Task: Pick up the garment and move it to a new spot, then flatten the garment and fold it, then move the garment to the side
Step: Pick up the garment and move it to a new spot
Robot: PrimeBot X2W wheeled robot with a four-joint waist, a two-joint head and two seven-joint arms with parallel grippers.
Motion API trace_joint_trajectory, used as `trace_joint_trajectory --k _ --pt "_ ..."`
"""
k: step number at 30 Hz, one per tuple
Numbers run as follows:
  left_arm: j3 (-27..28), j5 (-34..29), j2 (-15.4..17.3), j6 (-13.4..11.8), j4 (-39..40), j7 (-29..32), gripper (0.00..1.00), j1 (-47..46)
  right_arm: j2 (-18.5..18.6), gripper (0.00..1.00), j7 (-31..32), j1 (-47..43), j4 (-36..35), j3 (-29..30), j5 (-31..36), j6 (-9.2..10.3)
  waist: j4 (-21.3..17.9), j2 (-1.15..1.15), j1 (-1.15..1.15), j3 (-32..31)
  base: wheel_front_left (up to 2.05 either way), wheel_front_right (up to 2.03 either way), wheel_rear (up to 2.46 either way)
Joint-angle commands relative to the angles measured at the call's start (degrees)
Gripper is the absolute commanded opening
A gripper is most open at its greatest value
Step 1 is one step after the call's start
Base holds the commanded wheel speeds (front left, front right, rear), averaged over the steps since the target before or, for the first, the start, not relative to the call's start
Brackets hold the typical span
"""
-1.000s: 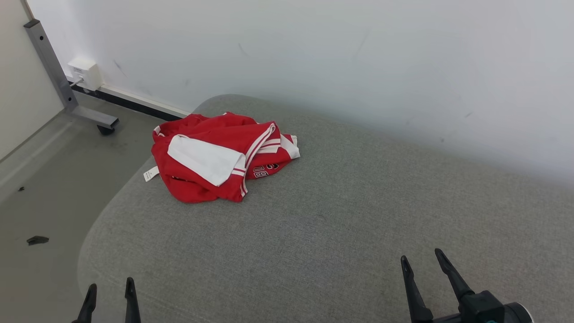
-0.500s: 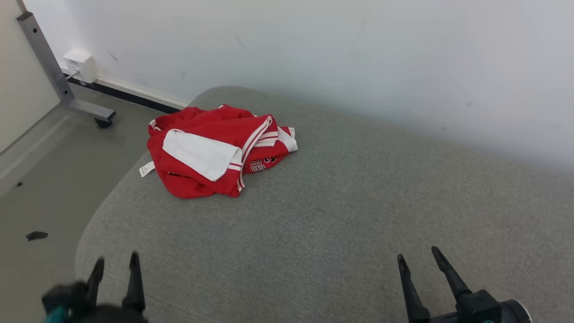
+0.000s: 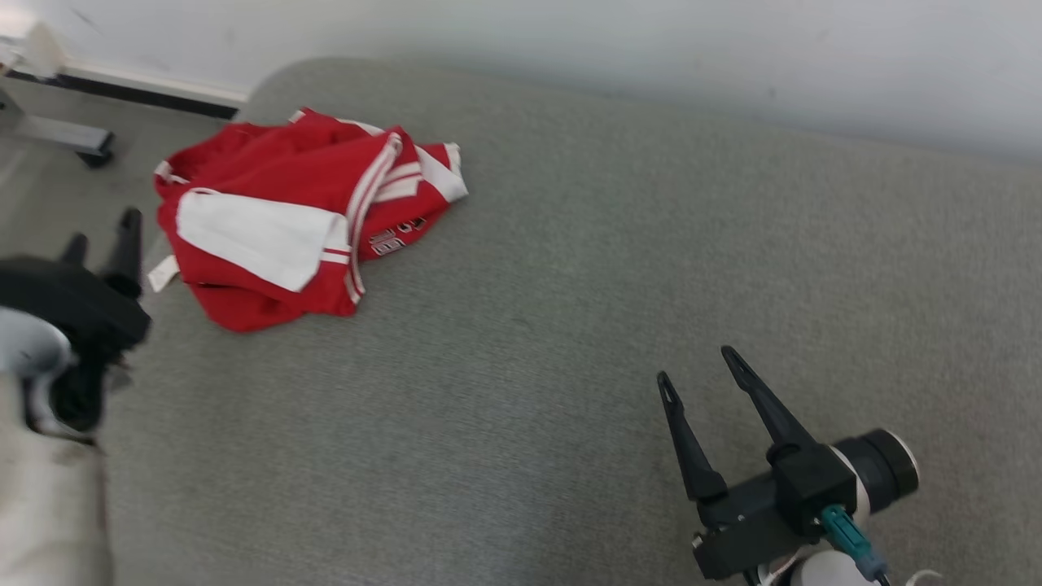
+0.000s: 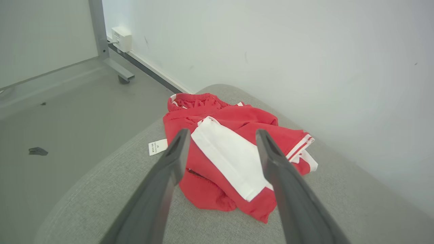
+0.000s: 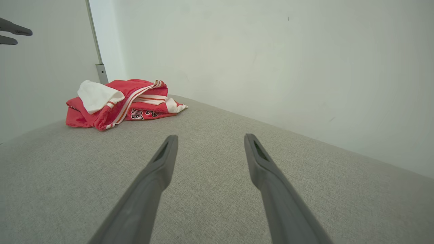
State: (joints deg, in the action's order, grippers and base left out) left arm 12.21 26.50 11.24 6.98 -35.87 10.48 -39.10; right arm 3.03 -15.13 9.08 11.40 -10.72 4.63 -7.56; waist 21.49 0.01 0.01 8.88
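Garment (image 3: 277,175) crumpled near cushion (image 3: 570,325) corner, wall (image 3: 619,49) behind.

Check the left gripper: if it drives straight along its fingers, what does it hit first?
Likely the red garment: the open left gripper frames its white panel in the wrist view, with nothing between. Depth is unclear, so it might touch the grey cushion first.

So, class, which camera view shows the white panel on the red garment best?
The left wrist view: the white panel lies close and large between the fingers of the open left tool. The head view shows it whole but smaller, slightly blurred; the right wrist view shows it far off, side-on, bunched.
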Motion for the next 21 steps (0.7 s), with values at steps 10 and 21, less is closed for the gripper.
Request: trace_joint_trajectory --k 10,21 --pt "9.11 10.9 6.0 -8.77 -1.3 18.68 1.0 -13.96 0.75 1.0 -0.04 8.2 -1.89 -6.07 -1.06 0.14 -15.53 -0.01 -0.01 19.97 0.0 0.0 0.0" --pt "8.27 8.38 8.98 -20.04 5.27 31.93 1.0 -9.16 0.15 1.0 -0.04 10.59 -2.45 -6.27 -2.14 0.14 -19.61 -0.01 -0.01 22.85 0.0 0.0 0.0"
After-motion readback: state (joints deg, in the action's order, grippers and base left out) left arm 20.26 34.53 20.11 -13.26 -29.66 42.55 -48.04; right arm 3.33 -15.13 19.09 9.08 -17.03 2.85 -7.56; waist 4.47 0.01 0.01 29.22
